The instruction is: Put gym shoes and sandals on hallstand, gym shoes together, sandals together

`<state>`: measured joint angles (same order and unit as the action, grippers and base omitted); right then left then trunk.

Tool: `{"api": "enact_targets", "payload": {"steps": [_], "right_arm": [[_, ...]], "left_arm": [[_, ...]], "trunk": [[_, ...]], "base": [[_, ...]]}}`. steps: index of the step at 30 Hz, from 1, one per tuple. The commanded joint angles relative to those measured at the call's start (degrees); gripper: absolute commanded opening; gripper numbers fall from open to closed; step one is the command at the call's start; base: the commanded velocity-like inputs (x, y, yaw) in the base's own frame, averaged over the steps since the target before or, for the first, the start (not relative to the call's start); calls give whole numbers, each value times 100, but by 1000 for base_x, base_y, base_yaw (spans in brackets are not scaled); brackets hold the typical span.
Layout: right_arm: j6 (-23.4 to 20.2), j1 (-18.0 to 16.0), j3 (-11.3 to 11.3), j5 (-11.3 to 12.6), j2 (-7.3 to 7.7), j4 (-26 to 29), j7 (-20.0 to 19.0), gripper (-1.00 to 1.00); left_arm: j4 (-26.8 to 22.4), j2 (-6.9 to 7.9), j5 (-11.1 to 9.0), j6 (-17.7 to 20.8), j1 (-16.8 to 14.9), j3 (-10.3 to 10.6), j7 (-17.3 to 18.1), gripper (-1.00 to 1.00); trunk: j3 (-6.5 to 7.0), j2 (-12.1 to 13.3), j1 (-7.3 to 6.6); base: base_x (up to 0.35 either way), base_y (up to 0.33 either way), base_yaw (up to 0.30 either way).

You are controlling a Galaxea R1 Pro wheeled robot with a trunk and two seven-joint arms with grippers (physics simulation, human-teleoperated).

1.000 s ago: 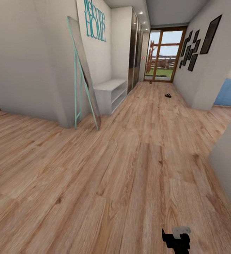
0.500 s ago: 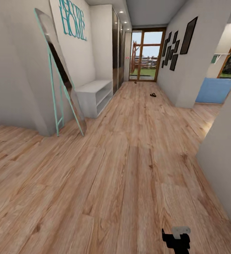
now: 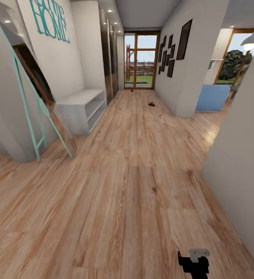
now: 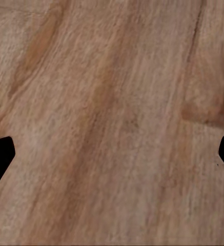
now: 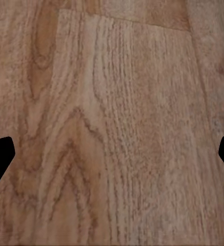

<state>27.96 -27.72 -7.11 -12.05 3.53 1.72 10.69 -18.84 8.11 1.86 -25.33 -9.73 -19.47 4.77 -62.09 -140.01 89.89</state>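
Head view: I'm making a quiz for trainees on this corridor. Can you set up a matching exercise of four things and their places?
Things:
1. white shoe rack
2. leaning mirror
3. dark sandal
4. glass door

Places:
A. far end of the corridor
B. on the wood floor, mid-corridor
C. against the left wall, under the teal lettering
D. propped at the near left corner

Pairs: 1-C, 2-D, 3-B, 4-A
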Motion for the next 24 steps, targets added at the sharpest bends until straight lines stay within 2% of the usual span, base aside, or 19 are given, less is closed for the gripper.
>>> {"api": "enact_targets", "payload": {"steps": [1,24], "right_arm": [[16,-5,-44,-61,-1,-9,20,100],[18,-5,-49,-61,5,-7,20,100]], "left_arm": [[4,-3,18,-15,-3,-48,50,100],[45,-3,17,-12,-3,-48,50,100]], "trunk": [[-5,-2,2],[-5,-2,2]], "base": [[336,0,-266],[336,0,-267]]}}
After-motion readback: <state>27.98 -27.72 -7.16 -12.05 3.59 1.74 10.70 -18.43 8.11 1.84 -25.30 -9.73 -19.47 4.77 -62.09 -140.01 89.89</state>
